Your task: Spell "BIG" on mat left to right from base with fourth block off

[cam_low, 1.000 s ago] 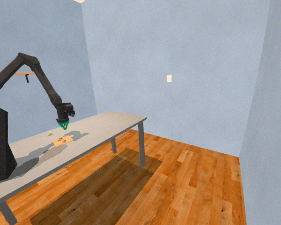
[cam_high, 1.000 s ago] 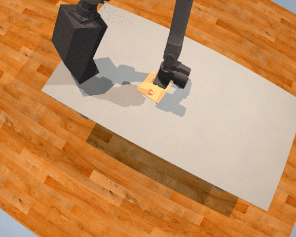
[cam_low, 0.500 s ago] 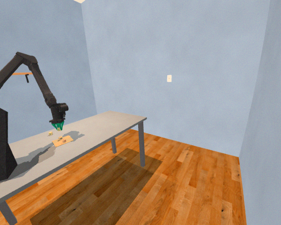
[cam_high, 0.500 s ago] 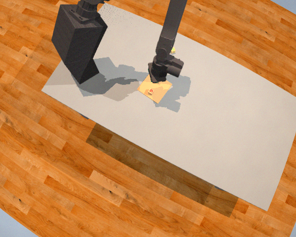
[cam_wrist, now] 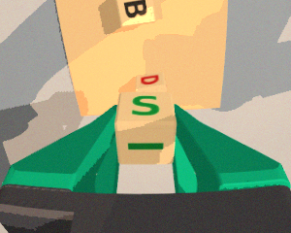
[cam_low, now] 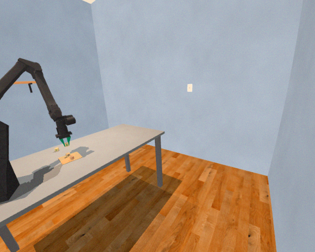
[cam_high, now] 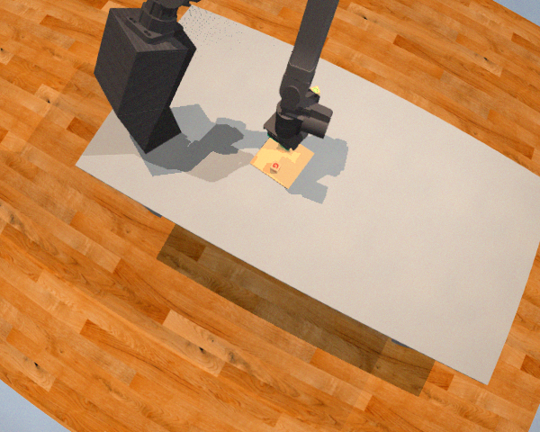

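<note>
My gripper (cam_wrist: 145, 115) with green fingers is shut on a wooden block (cam_wrist: 145, 132). The block shows a green S on one face and a green bar on the face below it. I hold it in the air above the near edge of the orange mat (cam_wrist: 145, 39). A block with a black B (cam_wrist: 128, 10) lies on the mat's far part. A block with a red letter (cam_wrist: 148, 81) lies on the mat, mostly hidden behind the held block. In the top view the B block (cam_high: 274, 167) lies on the mat (cam_high: 282, 162), and my gripper (cam_high: 285, 143) hides that red-letter block.
A yellowish block (cam_high: 315, 89) lies off the mat on the grey table, partly behind my arm; it also shows in the exterior view (cam_low: 56, 149). My black base box (cam_high: 142, 74) stands at one end of the table.
</note>
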{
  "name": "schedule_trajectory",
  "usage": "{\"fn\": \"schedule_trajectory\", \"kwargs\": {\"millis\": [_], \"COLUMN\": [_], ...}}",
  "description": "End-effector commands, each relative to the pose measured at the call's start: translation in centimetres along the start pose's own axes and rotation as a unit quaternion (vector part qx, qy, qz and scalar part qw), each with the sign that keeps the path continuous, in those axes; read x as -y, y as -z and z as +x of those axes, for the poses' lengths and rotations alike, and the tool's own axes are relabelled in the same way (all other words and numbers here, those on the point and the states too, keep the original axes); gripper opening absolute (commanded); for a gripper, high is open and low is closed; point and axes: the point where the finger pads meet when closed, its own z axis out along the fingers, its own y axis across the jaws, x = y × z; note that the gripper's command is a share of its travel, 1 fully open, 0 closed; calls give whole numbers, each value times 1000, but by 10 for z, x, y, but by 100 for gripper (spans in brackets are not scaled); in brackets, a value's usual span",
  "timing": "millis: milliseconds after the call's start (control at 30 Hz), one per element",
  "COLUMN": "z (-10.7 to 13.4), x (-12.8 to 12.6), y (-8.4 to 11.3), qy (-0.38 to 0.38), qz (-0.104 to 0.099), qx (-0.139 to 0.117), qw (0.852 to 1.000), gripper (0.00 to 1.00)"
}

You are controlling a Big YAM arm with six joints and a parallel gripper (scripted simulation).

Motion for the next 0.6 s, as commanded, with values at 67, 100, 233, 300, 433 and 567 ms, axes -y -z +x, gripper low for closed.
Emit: {"fn": "schedule_trajectory", "kwargs": {"millis": [67, 100, 233, 300, 433, 567], "z": [3, 4, 3, -5, -4, -4], "x": [9, 7, 3, 1, 1, 1], "y": [8, 6, -2, -8, -19, -36], "qy": [76, 75, 80, 90, 79, 79], "qz": [5, 3, 0, -1, -1, -1], "qx": [6, 6, 6, 9, 7, 7], "qw": [997, 997, 997, 996, 997, 997], "gripper": [20, 20, 20, 20, 20, 20]}}
